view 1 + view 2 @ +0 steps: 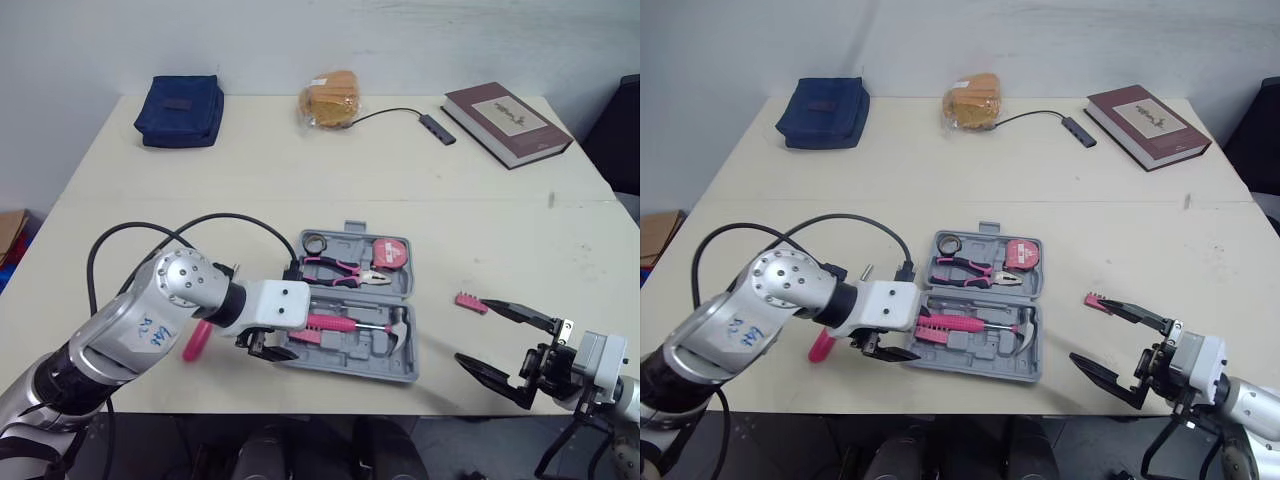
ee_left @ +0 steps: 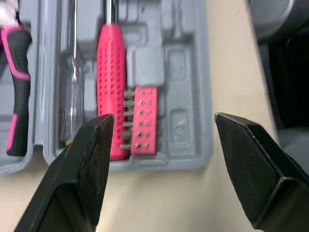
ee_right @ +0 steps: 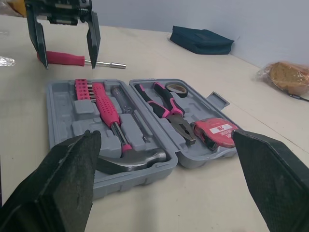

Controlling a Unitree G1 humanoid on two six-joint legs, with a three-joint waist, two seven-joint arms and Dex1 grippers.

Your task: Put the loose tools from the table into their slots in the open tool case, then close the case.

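My left pincer (image 1: pixel 268 347) hangs part open and empty over the left end of the open grey plastic tool case (image 3: pixel 60 116), above its pink bit strip (image 2: pixel 144 118). A pink-handled steel hammer (image 1: pixel 350 325), pink-and-black pliers (image 1: pixel 345 270) and a round pink tape measure (image 1: pixel 390 252) sit slotted. Just beside the case, the loose pink-handled screwdriver (image 3: pixel 67 58) lies on the cream table (image 1: pixel 300 170), shaft pointing away from me. My right pincer (image 1: pixel 505 345) gapes wide.
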